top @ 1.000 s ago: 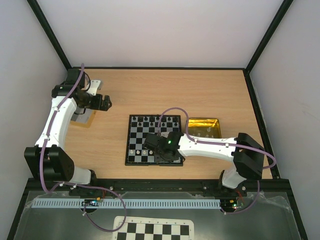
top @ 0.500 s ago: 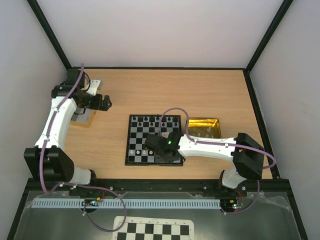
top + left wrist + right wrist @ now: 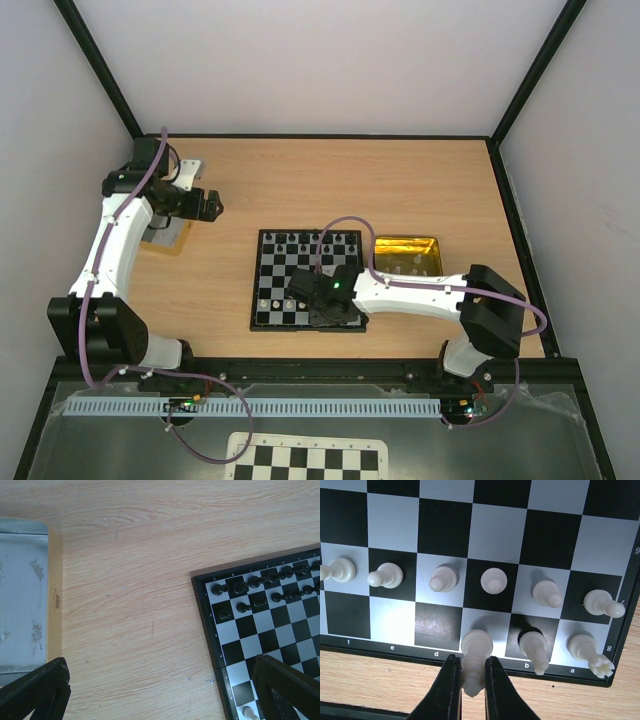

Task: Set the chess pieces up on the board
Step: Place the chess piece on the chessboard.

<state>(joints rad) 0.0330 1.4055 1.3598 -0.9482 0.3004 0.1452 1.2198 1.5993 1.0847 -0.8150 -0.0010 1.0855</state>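
The board point(image 3: 255, 282) lies mid-table, black chessmen point(image 3: 305, 240) on its far rows. My right gripper point(image 3: 471, 680) hangs over the near edge of the board point(image 3: 370, 646), shut on a white chess piece point(image 3: 476, 657) whose base is at the c-file edge square. Whether the base touches the square I cannot tell. Several white pawns point(image 3: 494, 581) line the row beyond it, and two white pieces point(image 3: 534, 647) stand to its right. My left gripper point(image 3: 212, 207) is open and holds nothing, over bare wood left of the board point(image 3: 202, 610).
A gold tray point(image 3: 378, 258) holding a few white pieces sits right of the board. A grey tin point(image 3: 20, 595) rests at the far left under the left arm. A loose checker sheet point(image 3: 305, 460) lies in front of the arm bases.
The right gripper has stayed in place with the white piece still gripped. The left arm has not moved.
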